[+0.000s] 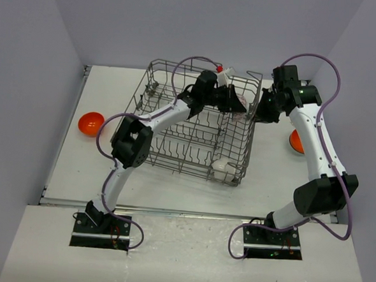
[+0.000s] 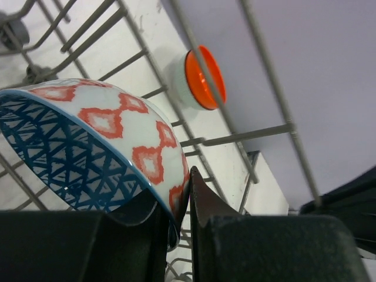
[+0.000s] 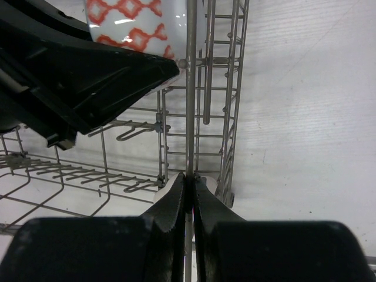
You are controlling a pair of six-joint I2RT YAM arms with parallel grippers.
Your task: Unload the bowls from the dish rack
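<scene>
The grey wire dish rack stands mid-table. My left gripper reaches into its far right corner and is shut on the rim of the white bowl with red pattern, which is blue-patterned inside and tilted on edge; the jaws pinch its wall. That bowl also shows in the right wrist view. My right gripper is shut on an upright wire of the rack's right wall, with its jaws closed on it. A plain white bowl lies in the rack's near right corner. The blue-teal bowl is out of view.
One orange bowl sits on the table left of the rack. Another orange bowl sits right of it, partly behind my right arm. A small white cup with an orange inside lies beyond the rack's far side. Walls enclose the table.
</scene>
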